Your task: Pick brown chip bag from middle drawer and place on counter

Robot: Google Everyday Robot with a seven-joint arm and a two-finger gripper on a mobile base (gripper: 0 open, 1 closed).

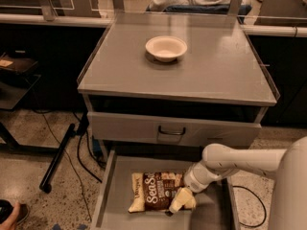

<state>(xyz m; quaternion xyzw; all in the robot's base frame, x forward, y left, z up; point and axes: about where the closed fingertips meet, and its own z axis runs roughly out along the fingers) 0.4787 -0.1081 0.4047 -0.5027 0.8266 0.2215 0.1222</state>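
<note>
Brown and crinkly, the brown chip bag (154, 191) lies flat on the floor of the open middle drawer (117, 176), lettering up, a little right of centre. The gripper (182, 201) is down in there at the bag's right-hand end, with the arm reaching in from the right. It looks to be touching the bag, but whether the jaws are open or clamped on that cream end, I cannot tell. Either way, this reads as the lift not yet begun. To do it well, pinch the flat seam end firmly, not the air-filled belly, which would likely slip. Then rise straight up, clear of the drawer's low walls and out past the closed drawer front (168, 131) above. On the counter (216, 73) a white bowl (166, 48) sits towards the back, so aim for the bare front area.
</note>
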